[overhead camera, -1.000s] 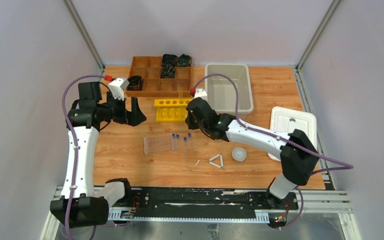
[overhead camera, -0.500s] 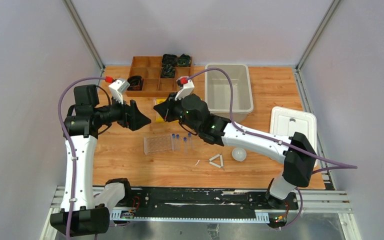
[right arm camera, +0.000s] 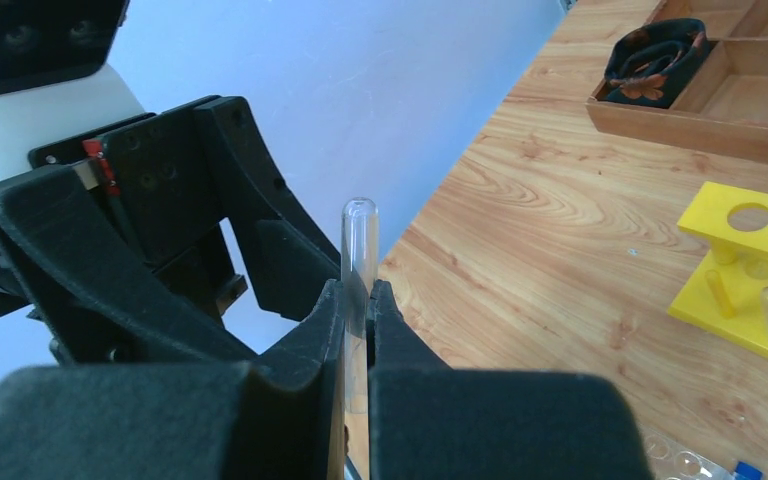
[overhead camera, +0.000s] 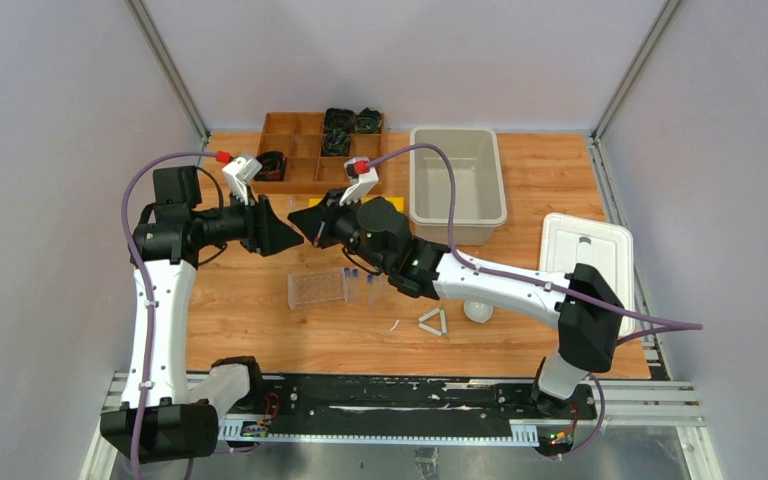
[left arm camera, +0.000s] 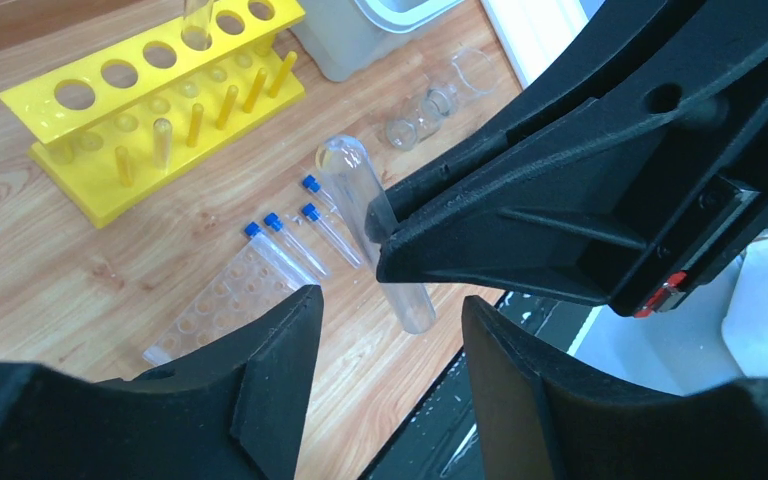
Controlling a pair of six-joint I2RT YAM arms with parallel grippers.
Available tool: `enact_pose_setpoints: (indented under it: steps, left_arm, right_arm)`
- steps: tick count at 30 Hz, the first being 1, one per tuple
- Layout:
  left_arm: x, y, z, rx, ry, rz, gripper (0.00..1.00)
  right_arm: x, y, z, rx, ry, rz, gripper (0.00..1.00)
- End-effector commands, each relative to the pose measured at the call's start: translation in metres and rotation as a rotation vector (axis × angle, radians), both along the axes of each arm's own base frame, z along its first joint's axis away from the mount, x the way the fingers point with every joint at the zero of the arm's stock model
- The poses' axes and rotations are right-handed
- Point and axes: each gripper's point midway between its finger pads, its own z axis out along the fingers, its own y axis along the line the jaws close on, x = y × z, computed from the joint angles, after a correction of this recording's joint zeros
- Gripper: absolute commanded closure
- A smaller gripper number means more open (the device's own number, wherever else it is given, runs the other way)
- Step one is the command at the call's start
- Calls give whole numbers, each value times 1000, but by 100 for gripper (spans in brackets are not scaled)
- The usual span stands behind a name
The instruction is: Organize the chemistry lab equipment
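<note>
At ten o'clock on the wooden table (overhead camera: 550, 180), the left gripper (overhead camera: 282, 236) has narrowed its jaws. They stand apart, not yet touching the thin clear glass tube (left arm camera: 353, 180) at its three o'clock. The right gripper (overhead camera: 307, 222), swung over from the yellow plastic rack (left arm camera: 160, 110), clamps that tube, so a handover is probably starting.
</note>
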Motion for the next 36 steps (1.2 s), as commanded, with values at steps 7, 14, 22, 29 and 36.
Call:
enact_pose_setpoints:
  steps: [7, 14, 22, 29, 36]
  left_arm:
    - [2, 0, 2, -22, 21, 1, 55]
    - [6, 2, -2, -15, 36, 7, 69]
    - [7, 3, -6, 3, 17, -1, 81]
    - [-5, 3, -8, 67, -117, -58, 81]
    - [-11, 5, -6, 115, -201, -72, 82]
  right_arm:
    - [-9, 9, 32, 98, -44, 18, 100]
    - [-12, 12, 30, 99, -37, 38, 100]
    - [-8, 10, 24, 67, -11, 32, 72]
    - [15, -1, 13, -89, 68, 42, 49]
    - [4, 2, 21, -191, 60, 229, 48]
